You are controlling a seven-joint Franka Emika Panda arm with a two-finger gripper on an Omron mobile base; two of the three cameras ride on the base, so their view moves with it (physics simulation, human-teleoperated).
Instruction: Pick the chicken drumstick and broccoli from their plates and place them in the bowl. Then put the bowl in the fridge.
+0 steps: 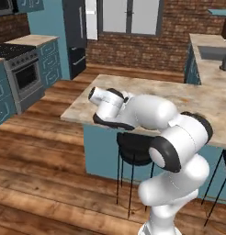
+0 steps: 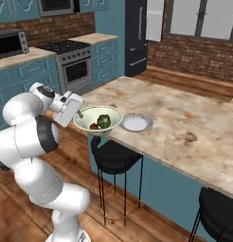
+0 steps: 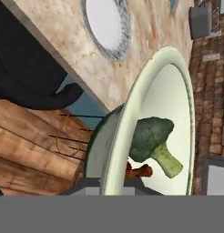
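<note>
My gripper is shut on the near rim of the pale greenish-white bowl and holds it at the counter's front edge, above a black stool. Inside the bowl lie the dark green broccoli and the reddish-brown chicken drumstick. In the hand view the bowl is seen side-on, with the broccoli above the drumstick. One empty grey-white plate sits on the counter just right of the bowl, also seen as the plate. The dark fridge stands shut at the far wall, the same fridge.
The marble island counter stretches right and back. A black stool stands under the bowl and another stool further right. A stove and teal cabinets line the left wall. Open wooden floor lies toward the fridge.
</note>
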